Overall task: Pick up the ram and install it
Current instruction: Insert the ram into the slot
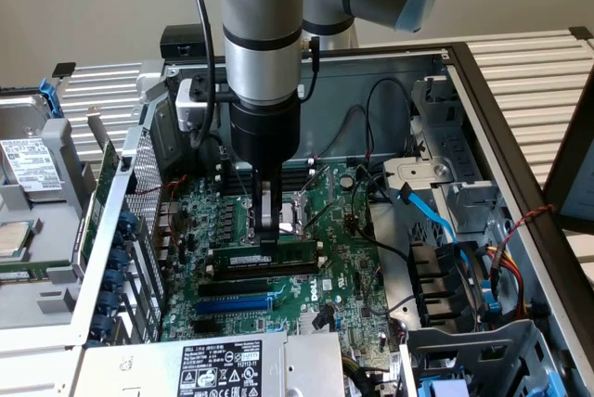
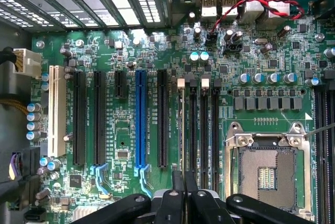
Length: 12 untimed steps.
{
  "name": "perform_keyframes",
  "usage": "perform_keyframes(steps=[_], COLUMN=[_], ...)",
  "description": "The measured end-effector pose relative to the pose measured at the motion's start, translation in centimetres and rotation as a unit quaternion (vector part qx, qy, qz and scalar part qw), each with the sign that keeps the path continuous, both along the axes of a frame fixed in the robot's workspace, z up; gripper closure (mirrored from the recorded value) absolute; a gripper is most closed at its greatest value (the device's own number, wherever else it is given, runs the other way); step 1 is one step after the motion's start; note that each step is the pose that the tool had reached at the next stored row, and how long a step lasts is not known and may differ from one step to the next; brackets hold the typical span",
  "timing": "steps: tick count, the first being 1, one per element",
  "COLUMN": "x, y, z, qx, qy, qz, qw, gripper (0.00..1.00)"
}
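The ram point(image 1: 290, 250), a thin green stick with a white label, stands on its long edge across the motherboard point(image 1: 339, 258), level with the board. My gripper point(image 1: 269, 239) comes straight down from the arm and is shut on the ram's middle. The ram's lower edge sits at a black memory slot point(image 1: 264, 269); whether it is pressed in I cannot tell. In the wrist view the gripper point(image 2: 184, 188) holds the ram point(image 2: 181, 130) edge-on, a thin dark strip lined up beside the black slots with white end clips point(image 2: 204, 124).
The CPU socket point(image 2: 267, 174) lies beside the memory slots, and a blue slot point(image 2: 140, 122) and black expansion slots on the other side. Case walls ring the board. Blue and black cables point(image 1: 429, 216) hang at the exterior view's right. A labelled power supply point(image 1: 223, 367) sits in front.
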<state>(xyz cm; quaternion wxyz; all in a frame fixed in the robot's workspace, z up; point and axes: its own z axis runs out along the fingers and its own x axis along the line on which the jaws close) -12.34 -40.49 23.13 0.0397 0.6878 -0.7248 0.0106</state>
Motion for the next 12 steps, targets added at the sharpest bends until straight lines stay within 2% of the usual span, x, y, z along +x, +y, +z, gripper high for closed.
perform_keyframes(steps=[8,10,12], x=[0.01,0.07,0.13], y=[-0.01,-0.02,-0.02], z=[0.01,0.01,0.01], qx=[-0.0002,0.0000,0.0001], qy=[0.0007,0.0027,0.0070], qz=[0.000,0.000,0.000], qw=[1.0000,1.0000,1.0000], gripper=[0.88,0.88,0.88])
